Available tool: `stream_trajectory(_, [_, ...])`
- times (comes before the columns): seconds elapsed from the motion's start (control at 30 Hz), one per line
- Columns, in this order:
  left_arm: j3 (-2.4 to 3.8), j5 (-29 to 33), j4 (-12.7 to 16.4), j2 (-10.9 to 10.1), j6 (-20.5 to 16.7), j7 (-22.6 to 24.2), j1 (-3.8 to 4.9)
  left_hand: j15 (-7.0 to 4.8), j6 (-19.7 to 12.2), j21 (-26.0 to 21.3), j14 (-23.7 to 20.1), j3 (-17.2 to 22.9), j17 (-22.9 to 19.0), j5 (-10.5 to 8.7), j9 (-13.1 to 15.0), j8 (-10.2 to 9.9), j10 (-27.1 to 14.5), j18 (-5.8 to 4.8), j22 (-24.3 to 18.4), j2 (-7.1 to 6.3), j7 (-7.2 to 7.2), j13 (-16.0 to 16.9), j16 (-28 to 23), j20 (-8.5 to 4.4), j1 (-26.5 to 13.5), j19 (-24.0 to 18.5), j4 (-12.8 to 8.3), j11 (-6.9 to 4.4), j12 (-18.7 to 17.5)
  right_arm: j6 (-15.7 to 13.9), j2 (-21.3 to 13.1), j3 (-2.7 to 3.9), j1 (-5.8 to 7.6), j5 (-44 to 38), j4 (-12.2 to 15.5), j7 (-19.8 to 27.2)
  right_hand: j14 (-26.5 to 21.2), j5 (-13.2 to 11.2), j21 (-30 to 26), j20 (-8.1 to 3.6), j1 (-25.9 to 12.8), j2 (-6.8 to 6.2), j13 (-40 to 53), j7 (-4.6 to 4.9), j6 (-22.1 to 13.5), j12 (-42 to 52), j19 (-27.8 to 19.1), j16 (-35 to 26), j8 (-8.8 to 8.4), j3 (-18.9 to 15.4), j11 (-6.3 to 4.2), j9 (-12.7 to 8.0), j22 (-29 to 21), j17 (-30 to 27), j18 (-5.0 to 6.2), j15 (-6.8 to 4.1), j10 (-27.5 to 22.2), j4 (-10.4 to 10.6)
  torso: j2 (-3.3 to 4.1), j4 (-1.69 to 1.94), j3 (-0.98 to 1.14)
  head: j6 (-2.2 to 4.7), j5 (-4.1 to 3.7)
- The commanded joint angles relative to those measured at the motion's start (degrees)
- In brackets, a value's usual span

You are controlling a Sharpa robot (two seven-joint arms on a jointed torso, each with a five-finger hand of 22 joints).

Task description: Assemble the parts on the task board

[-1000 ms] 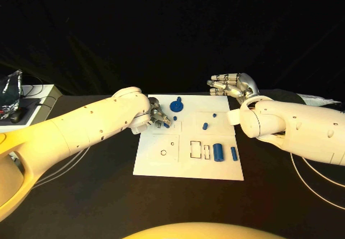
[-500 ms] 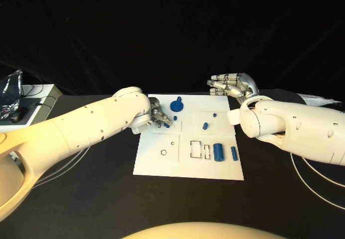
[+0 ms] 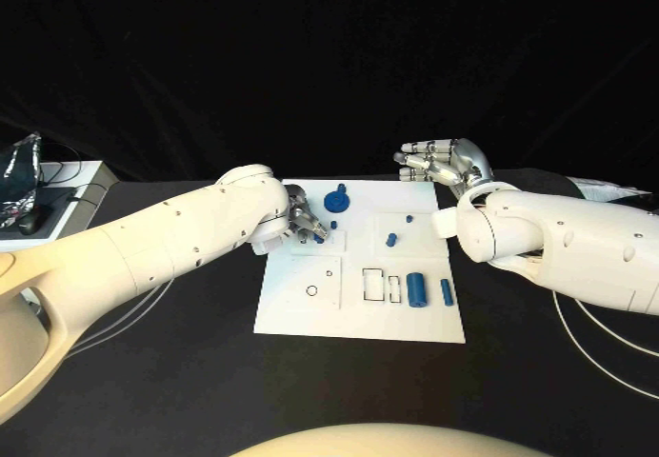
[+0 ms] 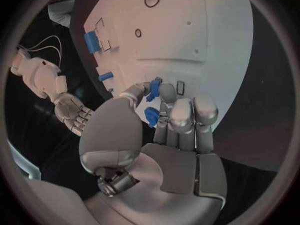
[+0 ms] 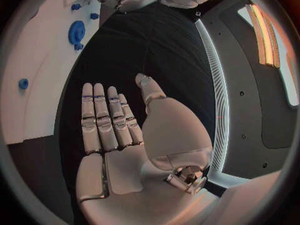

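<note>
The left wrist view shows what the arm hides from the head — the left hand [image 4: 165, 122] pinching a small blue part [image 4: 154, 89] over the task board's [image 3: 360, 319] far-left area. The right hand [image 3: 444, 165] hovers off the far-right corner — fingers straight and apart, holding nothing.

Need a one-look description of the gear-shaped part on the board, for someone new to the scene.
Start at the white board mid-table and go to its far edge. The gear lies there, beside the left robot hand. It is the only round, toothed blue disc; the other blue parts are small pegs or cylinders.
</note>
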Motion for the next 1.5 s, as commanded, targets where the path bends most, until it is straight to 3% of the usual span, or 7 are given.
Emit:
stream_trajectory(0.03, [-0.12, -0.67, 0.00, 0.28, 1.61, 0.33, -0.07, -0.05, 0.73, -0.37, 0.10, 7.37, -0.08, -0.20, -0.12, -0.11, 0.14, -0.90, 0.05, 1.92, -0.21, 0.07, 0.00, 0.27, 2.32, 0.31, -7.54, -0.73, -0.38, 0.94, 0.08, 0.02, -0.04, -0.15, 0.00, 0.45, -0.37, 0.35, 0.22, -0.11, -0.13, 0.09, -0.08, 0.37, 0.16, -0.39, -0.45, -0.20, -0.25, 0.29, 0.03, -0.06, -0.08, -0.08, -0.47, -0.16, 0.25, 0.02, 0.00, 0.00, -0.04, -0.13, -0.03])
stream_trajectory(0.97, [-0.14, -1.78, -0.35, 0.04, 2.48, 0.04, -0.02, 0.02, 0.99, -0.35, 0.14, 7.32, 0.05, -0.10, -0.28, -0.26, 0.19, -0.87, 0.46, 1.74, -0.21, 0.16, 0.12, 0.42, 2.63, 0.47, -7.59, -0.72, -0.36, 0.97, 0.00, 0.02, -0.13, -0.14, -0.01, 0.47, -0.39, 0.40, 0.22, -0.09, -0.18, 0.12, -0.07, 0.43, -0.04, -0.39, -0.48, -0.18, -0.26, 0.26, 0.05, -0.07, -0.08, -0.07, -0.47, -0.14, 0.20, 0.03, -0.04, 0.03, -0.07, -0.29, -0.18])
stream_trajectory(1.5, [-0.14, 0.00, -1.65, 1.00, 2.84, -0.39, -0.03, 0.05, 0.48, -1.14, 0.03, 5.87, -0.60, -0.51, 0.04, -0.17, -0.04, -0.63, 0.32, 2.76, -0.27, 0.32, -0.35, 0.81, 1.87, 0.16, -6.73, -0.65, -0.36, 1.02, -0.08, 0.02, -0.17, -0.14, 0.00, 0.43, -0.45, 0.41, 0.22, -0.07, -0.18, 0.10, -0.08, 0.45, -0.15, -0.39, -0.53, -0.19, -0.26, 0.23, 0.08, -0.07, -0.08, -0.07, -0.47, -0.12, 0.15, 0.04, -0.07, -0.01, -0.07, -0.23, -0.21])
